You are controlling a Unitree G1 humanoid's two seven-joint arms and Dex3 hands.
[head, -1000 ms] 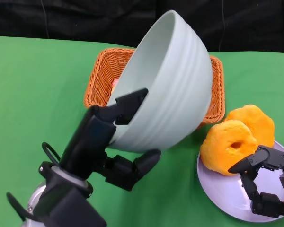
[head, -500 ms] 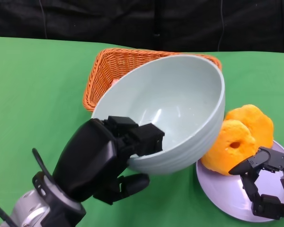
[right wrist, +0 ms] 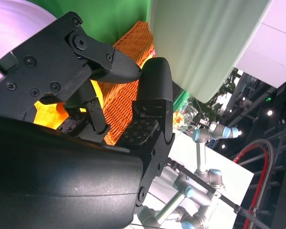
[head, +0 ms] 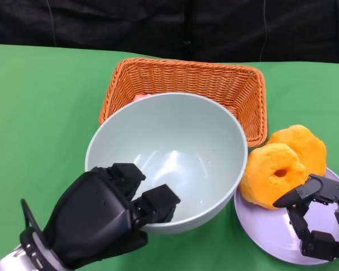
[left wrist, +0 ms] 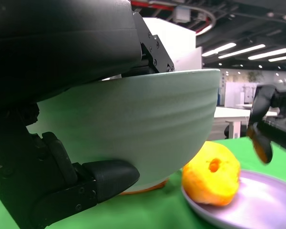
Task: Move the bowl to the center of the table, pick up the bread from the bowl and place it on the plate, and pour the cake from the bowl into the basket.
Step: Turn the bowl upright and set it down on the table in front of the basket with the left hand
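The left hand (head: pixel 110 212) is clamped on the near rim of the bowl (head: pixel 175 152), fingers hooked over the edge inside and the rest pressed under the outer wall, at the lower left of the head view. The bowl sits level and mouth-up in the middle of that frame and looks empty. In the left wrist view its base appears close to the green table (head: pixel 39 113), but I cannot tell whether it touches.

The basket (head: pixel 214 84) lies just behind the bowl, toward the upper centre, its long axis running left to right. A sliver of pink shows at its inner left edge; it may be the cake, though too little is visible to be sure.

The bread (head: pixel 271 175), two orange rounds, rests on the plate (head: pixel 265 226) at the lower right, just beside the bowl's right wall. The right hand (head: pixel 319 217) hovers over the plate with fingers closed, holding nothing.

What remains, I judge, is setting the bowl straight down and letting go; only the left hand is placed for that.
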